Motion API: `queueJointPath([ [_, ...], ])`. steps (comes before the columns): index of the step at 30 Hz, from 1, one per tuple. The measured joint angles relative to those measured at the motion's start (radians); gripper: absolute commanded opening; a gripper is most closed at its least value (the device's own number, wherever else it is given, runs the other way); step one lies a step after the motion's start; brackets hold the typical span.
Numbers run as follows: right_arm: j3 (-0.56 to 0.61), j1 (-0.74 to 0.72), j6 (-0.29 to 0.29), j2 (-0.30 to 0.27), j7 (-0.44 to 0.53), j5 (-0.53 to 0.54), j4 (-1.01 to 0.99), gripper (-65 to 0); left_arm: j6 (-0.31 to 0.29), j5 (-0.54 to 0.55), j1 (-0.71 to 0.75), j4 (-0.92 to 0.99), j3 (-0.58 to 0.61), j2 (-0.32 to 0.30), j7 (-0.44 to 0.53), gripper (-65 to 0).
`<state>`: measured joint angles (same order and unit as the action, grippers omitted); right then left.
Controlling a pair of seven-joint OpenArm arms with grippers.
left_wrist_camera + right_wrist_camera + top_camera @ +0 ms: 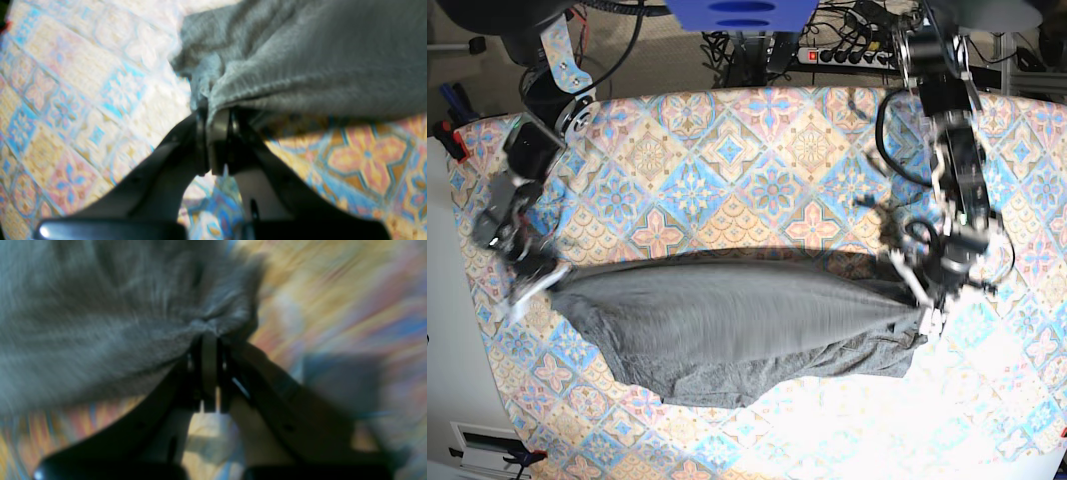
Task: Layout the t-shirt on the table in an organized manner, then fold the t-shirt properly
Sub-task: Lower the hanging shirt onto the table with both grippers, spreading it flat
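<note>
The dark grey t-shirt [727, 330] is stretched taut across the patterned table [747, 160] between my two arms, its lower part sagging toward the near edge. On the base view's right, my left gripper [924, 300] is shut on one bunched end of the shirt; the left wrist view shows the gripper [213, 115] pinching a fold of the t-shirt [300, 66]. At the base view's left, my right gripper [545, 278] is shut on the other end. The right wrist view is blurred by motion, with the gripper [208, 336] clamped on gathered t-shirt [83, 340] fabric.
The patterned cloth runs well beyond the shirt at the back and on both sides. Cables and a power strip [847, 55] lie beyond the table's far edge. The table's left edge [462, 260] is close to my right arm.
</note>
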<state>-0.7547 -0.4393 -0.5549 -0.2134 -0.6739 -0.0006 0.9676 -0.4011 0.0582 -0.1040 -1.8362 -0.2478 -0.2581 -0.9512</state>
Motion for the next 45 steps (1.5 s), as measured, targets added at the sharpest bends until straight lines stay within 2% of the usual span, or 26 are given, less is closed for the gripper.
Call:
queueJointPath([
  [1,0.0,0.013,-0.005,0.004,0.035,0.035,0.044,-65.0,0.004,-0.008,0.023,-0.013,0.0,0.005,0.002,-65.0],
  [3,0.002,0.064,-0.009,0.029,0.031,0.026,0.112,-65.0,0.006,-0.009,0.068,-0.023,-0.002,0.025,0.018,-65.0],
  [6,0.0,0.185,-0.005,0.094,-0.035,-0.01,0.151,-65.0,0.003,-0.005,0.14,-0.029,-0.001,0.037,0.012,-65.0],
  [7,-0.005,0.221,-0.007,0.115,0.03,0.014,0.163,-65.0,0.005,-0.007,0.16,-0.034,-0.001,0.039,0.01,-65.0],
  [8,-0.021,0.241,-0.017,0.116,-0.016,0.025,0.191,-65.0,0.005,-0.012,0.179,-0.043,-0.001,0.043,0.008,-65.0],
  [9,-0.032,0.239,-0.028,0.107,-0.065,-0.03,0.209,-65.0,0.006,-0.01,0.2,-0.06,-0.003,0.046,0.01,-65.0],
  [10,-0.052,0.237,0.0,0.103,-0.026,-0.011,0.224,-65.0,0.006,-0.011,0.224,-0.079,-0.005,0.048,0.008,-65.0],
  [11,-0.076,0.236,-0.003,0.096,0.0,0.008,0.242,-65.0,0.006,-0.013,0.245,-0.09,-0.008,0.05,0.008,-65.0],
  [13,-0.103,0.245,-0.01,0.078,0.004,0.009,0.262,-65.0,0.002,0.002,0.276,-0.108,-0.017,0.06,0.021,-65.0],
  [16,-0.127,0.294,-0.006,0.087,-0.01,0.04,0.258,-65.0,0.003,-0.001,0.321,-0.118,-0.039,0.06,0.022,-65.0],
  [17,-0.128,0.32,-0.01,0.093,-0.024,0.058,0.25,-65.0,0.005,-0.009,0.335,-0.118,-0.048,0.059,0.014,-65.0],
  [18,-0.13,0.344,-0.006,0.101,0.002,0.103,0.247,-65.0,0.003,-0.009,0.346,-0.118,-0.056,0.058,0.016,-65.0],
  [23,-0.127,0.427,-0.013,0.093,0.004,0.227,0.255,-65.0,0.006,-0.008,0.421,-0.12,-0.063,0.056,0.026,-65.0],
  [27,-0.129,0.497,-0.025,0.09,0.034,0.309,0.262,-65.0,0.003,-0.007,0.502,-0.12,-0.058,0.06,0.122,-65.0],
  [32,-0.128,0.543,-0.03,0.088,0.054,0.324,0.273,-65.0,0.004,-0.008,0.57,-0.12,-0.058,0.094,0.16,-65.0],
  [35,-0.128,0.55,-0.025,0.091,0.014,0.302,0.324,-65.0,0.004,-0.009,0.595,-0.111,-0.055,0.095,0.167,-65.0],
  [39,-0.129,0.56,-0.005,0.097,-0.021,0.261,0.426,-65.0,-0.07,-0.014,0.601,-0.068,-0.055,0.095,0.169,-65.0],
  [42,-0.132,0.558,-0.006,0.091,-0.013,0.27,0.459,-65.0,-0.085,-0.016,0.612,-0.056,-0.056,0.094,0.188,-65.0],
  [45,-0.185,0.558,-0.02,0.1,-0.018,0.271,0.458,-65.0,-0.085,-0.016,0.62,-0.057,-0.056,0.094,0.195,-65.0],
])
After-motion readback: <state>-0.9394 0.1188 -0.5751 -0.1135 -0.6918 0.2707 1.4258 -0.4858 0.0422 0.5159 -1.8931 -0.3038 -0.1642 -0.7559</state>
